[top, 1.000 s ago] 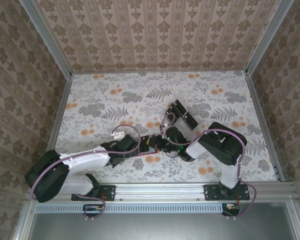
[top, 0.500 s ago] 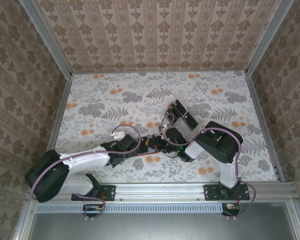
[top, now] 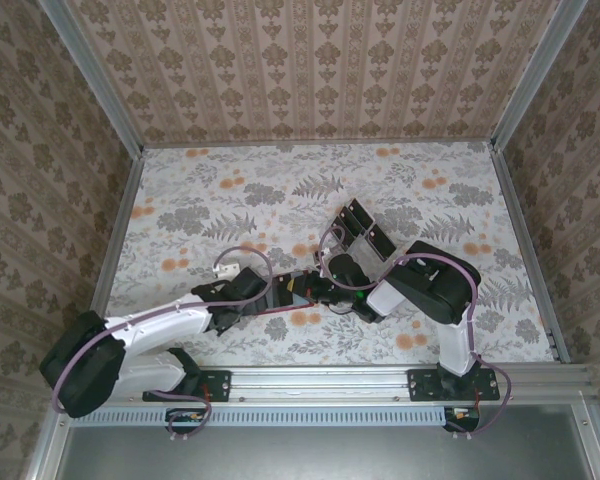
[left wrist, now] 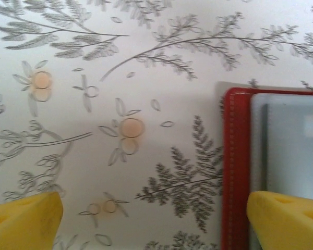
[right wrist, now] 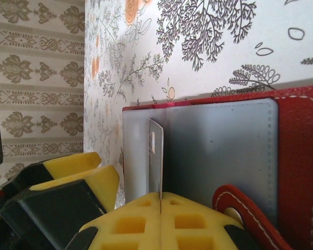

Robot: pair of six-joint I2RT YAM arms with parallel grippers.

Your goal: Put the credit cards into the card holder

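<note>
Red leather-like card holder (right wrist: 302,156) lies open; right gripper (right wrist: 160,200) pinches a thin credit card (right wrist: 155,151) edge-on for slotting, left gripper (left wrist: 156,219) gaping alongside.

right end effector (right wrist: 160,200): pinched on card (right wrist: 155,156) | card: edge-on, upright against grey pocket (right wrist: 219,151) | card holder (right wrist: 300,135): open

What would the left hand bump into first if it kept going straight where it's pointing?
The left hand points down at the table. One finger hangs over the wallet edge, so it'd likely touch that first; depth is unclear.
</note>
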